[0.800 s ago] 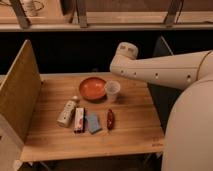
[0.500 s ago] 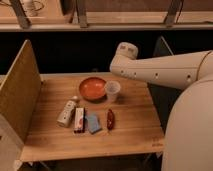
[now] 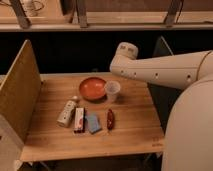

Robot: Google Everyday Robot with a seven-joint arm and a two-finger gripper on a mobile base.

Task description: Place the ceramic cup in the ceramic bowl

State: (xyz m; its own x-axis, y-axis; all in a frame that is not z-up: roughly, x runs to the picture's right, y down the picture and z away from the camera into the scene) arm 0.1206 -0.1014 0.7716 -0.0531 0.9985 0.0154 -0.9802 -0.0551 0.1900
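nothing has shifted over the last moment: the pale arm hangs just where it was, and the ceramic cup and ceramic bowl have not stirred on the wooden worktop. to me that says the task has not really begun, with the reach for the cup not yet made. the cup stands upright just beside the bowl, on the side nearer the arm, so close that i cannot say whether the two touch. the bowl looks empty. the claw itself i cannot make out. it is hidden somewhere past the arm's rounded end, which sits above and behind the bowl, over the worktop's back edge and a little toward the cup, so i cannot tell whether the claw is released or clenched. going by that, the cup lies below and in front of where the claw must be, well apart from it. in front of the bowl lie a white bottle, a red-and-white packet, a blue packet and a dark-red oblong thing.
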